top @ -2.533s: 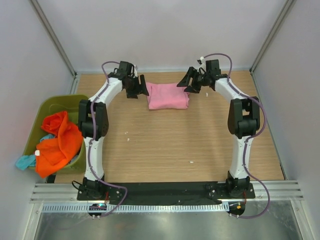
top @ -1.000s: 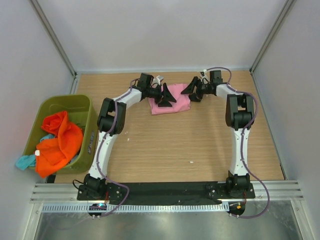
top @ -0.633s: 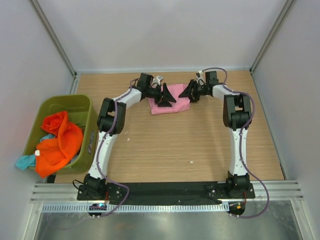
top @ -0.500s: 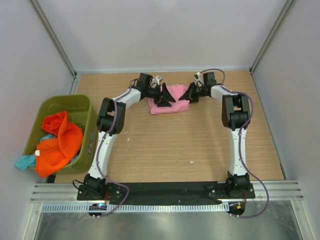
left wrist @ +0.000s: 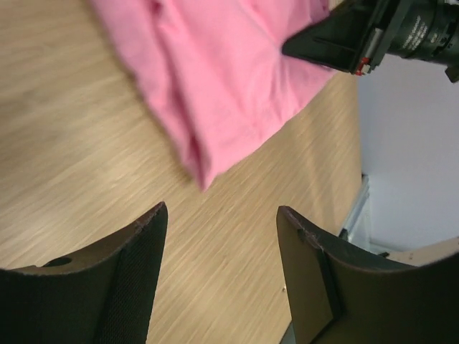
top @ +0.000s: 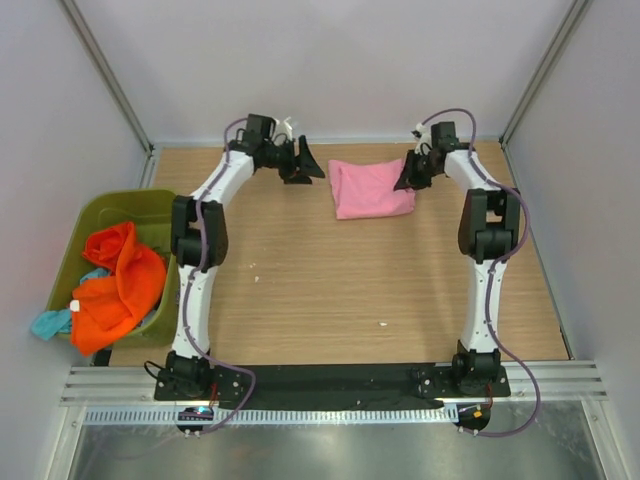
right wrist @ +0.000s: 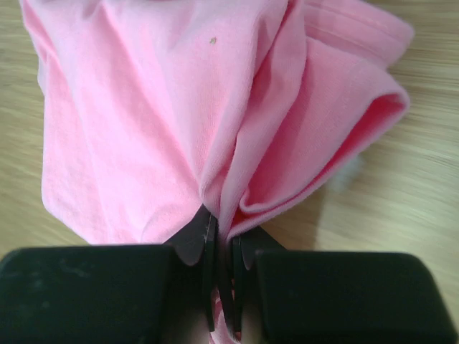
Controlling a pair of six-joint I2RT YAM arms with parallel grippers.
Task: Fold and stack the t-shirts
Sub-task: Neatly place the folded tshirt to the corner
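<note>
One pink t-shirt [top: 372, 188] lies folded far across the table [top: 330, 290], your right gripper [right wrist: 222, 231] pinching its edge; left gripper [left wrist: 222, 210] spread, empty; orange shirts [top: 120, 285] lie crumpled in the bin [top: 118, 203]

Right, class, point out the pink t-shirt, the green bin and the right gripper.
pink t-shirt [top: 372, 188]: top external view, middle of the folded cloth.
green bin [top: 128, 204]: top external view, its far wall.
right gripper [right wrist: 223, 236]: right wrist view, between its fingertips, pinching the shirt's edge.
</note>
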